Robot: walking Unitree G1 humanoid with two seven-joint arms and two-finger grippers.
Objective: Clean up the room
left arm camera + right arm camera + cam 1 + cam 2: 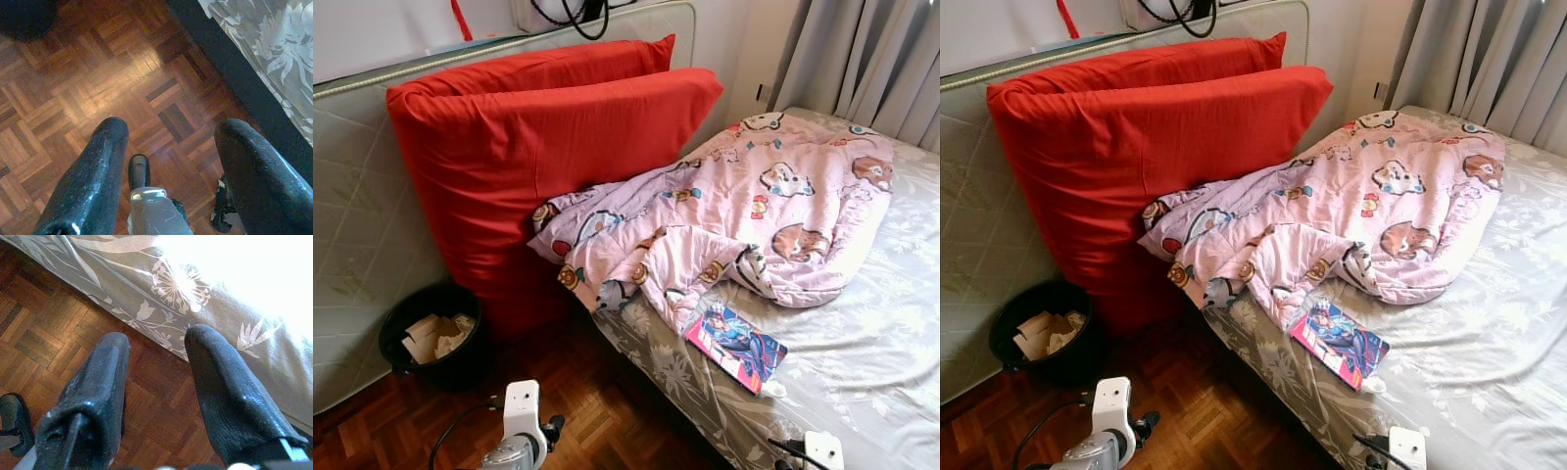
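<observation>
Both end effectors, left [171, 161] and right [156, 382], hang wide apart, holding nothing; I'd grip the book [735, 347] on the bed [881, 372] by its near edge.

home bedroom | bed [862, 372] with pink quilt [754, 215] | folded red mattress [538, 147] | parquet floor [607, 421]

Dark parquet floor [607, 411] beside a bed [891, 362] in grey floral sheet; bare quilted mattress [352, 245] leaning against white wall; grey curtains [871, 59] behind, daylight bright across sheet.
</observation>
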